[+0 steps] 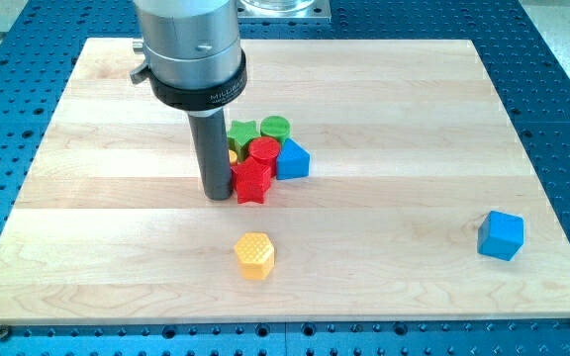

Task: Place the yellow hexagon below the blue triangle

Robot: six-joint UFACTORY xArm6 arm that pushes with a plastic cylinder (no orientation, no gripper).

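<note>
Jaws: none in view; my tip (216,196) touches the red star (252,183) from the view's left.
Cluster: green star (242,133), red cylinder (263,151), green cylinder (275,128), blue triangle (292,159); a yellow sliver behind the rod.
Yellow hexagon (255,255): ridged top, alone below the cluster.
Blue cube (502,235): one, far right.
Table (97,198): pale wood.

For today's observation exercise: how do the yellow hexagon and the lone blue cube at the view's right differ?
The yellow hexagon is six-sided with a textured top; the blue cube is square-faced and smooth. The hexagon lies below the block cluster near my tip; the cube sits far toward the view's right. Both stand alone on the board.
</note>
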